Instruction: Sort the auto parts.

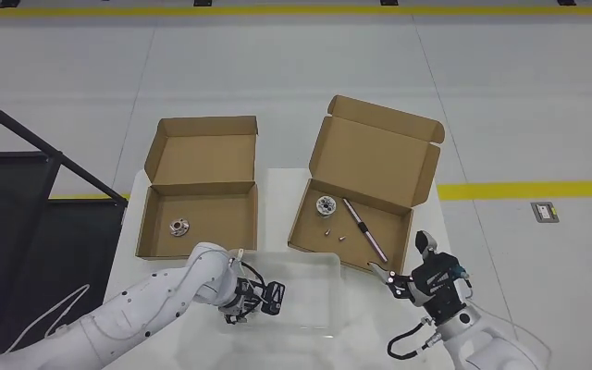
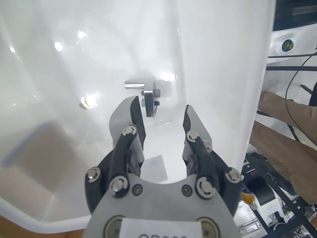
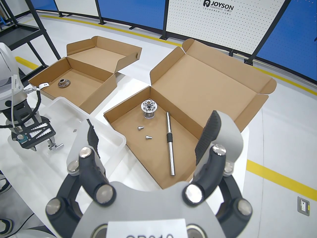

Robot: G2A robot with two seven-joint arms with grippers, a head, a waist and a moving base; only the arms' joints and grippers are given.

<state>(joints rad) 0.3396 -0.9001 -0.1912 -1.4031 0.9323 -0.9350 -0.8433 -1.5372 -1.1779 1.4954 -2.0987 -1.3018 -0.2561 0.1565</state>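
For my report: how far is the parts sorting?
Done: dark round flange in the left cardboard box; silver hub, steel rod, two bolts in the right cardboard box. In hand: nothing; left jaws open at a bolted metal bracket in the clear plastic tray. Left: that bracket and a small piece nearby.

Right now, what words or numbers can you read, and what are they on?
Back panels: a brand logo, which I won't read out.
Sticker on left gripper: cut off at the edge.
Label on right gripper: cut off too.
Small white tag: too small.
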